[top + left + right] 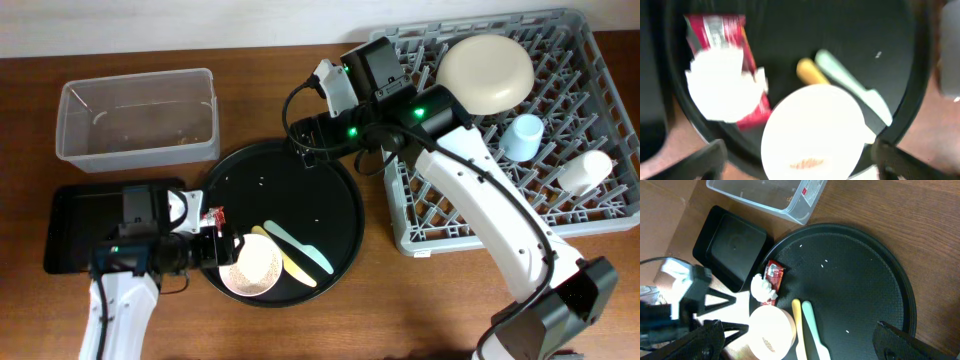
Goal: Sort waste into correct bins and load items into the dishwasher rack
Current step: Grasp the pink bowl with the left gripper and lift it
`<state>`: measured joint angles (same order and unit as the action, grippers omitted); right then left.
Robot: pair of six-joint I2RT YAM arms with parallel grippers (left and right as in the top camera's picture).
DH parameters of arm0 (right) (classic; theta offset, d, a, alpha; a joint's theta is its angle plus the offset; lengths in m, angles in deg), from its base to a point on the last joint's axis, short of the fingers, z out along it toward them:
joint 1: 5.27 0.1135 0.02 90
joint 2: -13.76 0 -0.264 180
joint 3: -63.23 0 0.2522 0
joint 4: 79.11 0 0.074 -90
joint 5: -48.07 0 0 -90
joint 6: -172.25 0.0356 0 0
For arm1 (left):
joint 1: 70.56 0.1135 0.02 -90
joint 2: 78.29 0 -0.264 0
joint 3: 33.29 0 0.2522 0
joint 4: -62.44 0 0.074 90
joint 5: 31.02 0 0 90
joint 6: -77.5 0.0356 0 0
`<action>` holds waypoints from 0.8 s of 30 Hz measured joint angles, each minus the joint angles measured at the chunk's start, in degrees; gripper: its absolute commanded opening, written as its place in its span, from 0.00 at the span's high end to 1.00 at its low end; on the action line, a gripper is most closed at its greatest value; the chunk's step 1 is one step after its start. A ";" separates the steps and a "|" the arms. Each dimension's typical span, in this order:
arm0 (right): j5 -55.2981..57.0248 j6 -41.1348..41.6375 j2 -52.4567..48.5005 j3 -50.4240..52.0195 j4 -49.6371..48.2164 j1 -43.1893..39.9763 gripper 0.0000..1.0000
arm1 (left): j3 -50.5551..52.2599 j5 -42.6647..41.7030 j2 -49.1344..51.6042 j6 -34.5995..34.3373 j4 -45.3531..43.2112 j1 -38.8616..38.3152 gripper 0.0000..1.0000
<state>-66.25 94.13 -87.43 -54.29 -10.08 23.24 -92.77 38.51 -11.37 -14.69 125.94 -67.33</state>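
Note:
The crumpled white wrapper with red print (209,217) (727,82) (767,282) lies on the left edge of the round black tray (330,215). Beside it sit the small white bowl (252,268) (812,132) (771,330), the yellow utensil (287,260) (796,312) and the pale green utensil (303,249) (809,322). My left gripper (222,250) (802,165) is open, its fingers in the air near the wrapper and the bowl. My right gripper (308,140) (802,345) hangs open above the tray, holding nothing. The rack (600,215) holds the cream plate (487,72), blue cup (523,135) and white cup (585,170).
The clear tub (140,118) (765,197) stands at the back left, with the shallow black tray (80,225) (732,247) in front of it. A few white grains (825,264) are scattered on the round tray. My right arm spans from the rack over the tray's back edge.

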 measured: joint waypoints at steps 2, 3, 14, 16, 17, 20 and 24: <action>0.04 -0.02 0.00 0.00 0.04 0.00 0.02 | 0.00 0.74 1.64 -0.37 0.66 0.00 0.36; 0.31 -0.02 0.00 0.00 0.00 0.00 0.02 | 0.00 1.05 2.51 -0.33 0.83 0.00 0.36; 2.43 -0.02 0.00 0.00 0.20 0.00 0.02 | 0.00 4.24 13.73 -0.39 0.94 0.00 0.57; 2.43 -0.02 0.00 0.00 0.17 0.00 0.02 | 0.00 4.46 15.30 -0.44 0.61 0.00 0.61; 2.45 -0.02 0.00 0.00 0.20 0.00 0.02 | 0.00 4.57 16.46 -0.48 0.11 0.00 0.63; 2.64 -0.02 0.00 0.00 0.20 0.00 0.02 | 0.00 4.66 17.46 -0.46 -0.70 0.00 0.70; 2.67 -0.04 0.00 0.00 0.20 0.00 0.02 | 0.00 4.72 17.66 -0.44 -1.11 -0.02 0.69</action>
<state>-63.58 94.08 -87.43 -54.29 -9.89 23.24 -92.77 43.24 6.29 -15.13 124.82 -67.36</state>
